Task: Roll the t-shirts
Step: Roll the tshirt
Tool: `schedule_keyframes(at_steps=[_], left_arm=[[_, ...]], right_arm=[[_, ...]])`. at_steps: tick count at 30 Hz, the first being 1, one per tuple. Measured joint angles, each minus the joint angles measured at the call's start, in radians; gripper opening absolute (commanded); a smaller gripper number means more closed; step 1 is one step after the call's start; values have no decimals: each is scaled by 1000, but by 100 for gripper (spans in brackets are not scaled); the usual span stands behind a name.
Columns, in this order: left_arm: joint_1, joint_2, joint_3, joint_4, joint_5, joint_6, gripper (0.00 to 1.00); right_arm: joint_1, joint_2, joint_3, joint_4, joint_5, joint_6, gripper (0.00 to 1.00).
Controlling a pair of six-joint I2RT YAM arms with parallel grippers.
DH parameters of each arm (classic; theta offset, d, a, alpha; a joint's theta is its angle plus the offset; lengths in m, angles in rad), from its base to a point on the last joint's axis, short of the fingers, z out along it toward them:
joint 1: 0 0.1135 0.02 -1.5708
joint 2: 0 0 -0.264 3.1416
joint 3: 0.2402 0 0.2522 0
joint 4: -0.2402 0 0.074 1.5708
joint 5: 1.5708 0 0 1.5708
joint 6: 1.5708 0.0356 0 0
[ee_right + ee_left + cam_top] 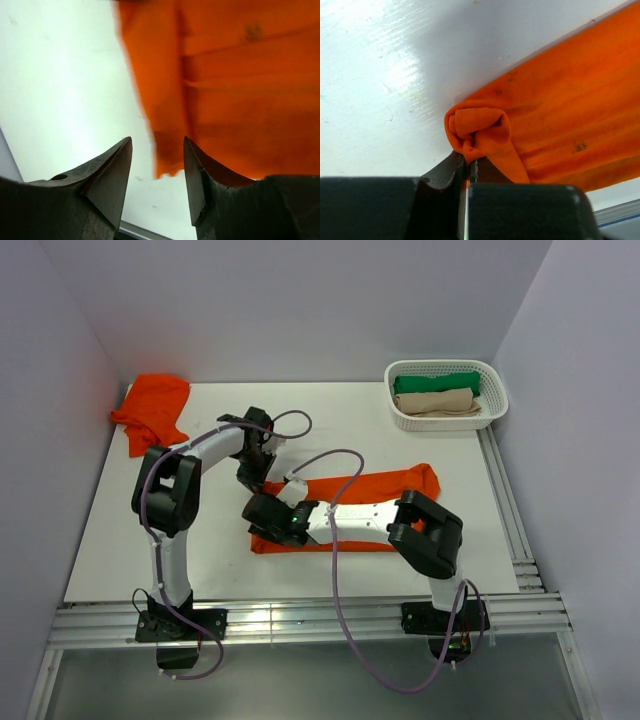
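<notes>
rolling has just begun on the folded orange t-shirt (375, 485), a long strip mid-table. left gripper (468, 167) is clamped on the curled corner; right gripper (156, 170) hangs with fingers apart over the other corner of that end, holding nothing. it should probably bite there, so both corners turn together and the roll stays even. second orange t-shirt (152, 408) lies heaped at far left. white basket (495, 408), far right, holds green and beige folded cloths.

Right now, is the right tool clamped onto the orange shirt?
No, the right tool is open, its two fingers apart just above the corner of the folded orange shirt.
</notes>
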State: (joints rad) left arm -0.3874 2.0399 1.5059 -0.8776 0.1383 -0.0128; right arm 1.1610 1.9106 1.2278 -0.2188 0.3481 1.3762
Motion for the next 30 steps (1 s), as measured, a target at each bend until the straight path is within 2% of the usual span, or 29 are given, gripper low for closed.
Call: schedule_keyframes(at_steps=[5,10,16,22,24,26,28,30], left_arm=[[-18,0,1,-4,-32,-4,4],[-33,0,8,-15,-53,-7,5],[-40,0,23,-33,-59,-8,6],[-45,0,32,-45,-68,-10,7],[-46,0,34,-46,-69,-11,8],[-47,0,35,-48,-69,-11,12],[-48,0,37,-50,-69,-11,17],[-48,0,41,-53,-68,-11,23]], right_arm=[[26,40,227,-219,118,-44,51],[31,146,388,-332,193,-99,50],[30,291,503,-431,249,-146,50],[31,364,576,-498,283,-172,49],[31,374,586,-507,284,-174,45],[31,380,587,-517,285,-174,30],[31,381,586,-527,287,-168,20],[31,378,575,-510,284,-164,16]])
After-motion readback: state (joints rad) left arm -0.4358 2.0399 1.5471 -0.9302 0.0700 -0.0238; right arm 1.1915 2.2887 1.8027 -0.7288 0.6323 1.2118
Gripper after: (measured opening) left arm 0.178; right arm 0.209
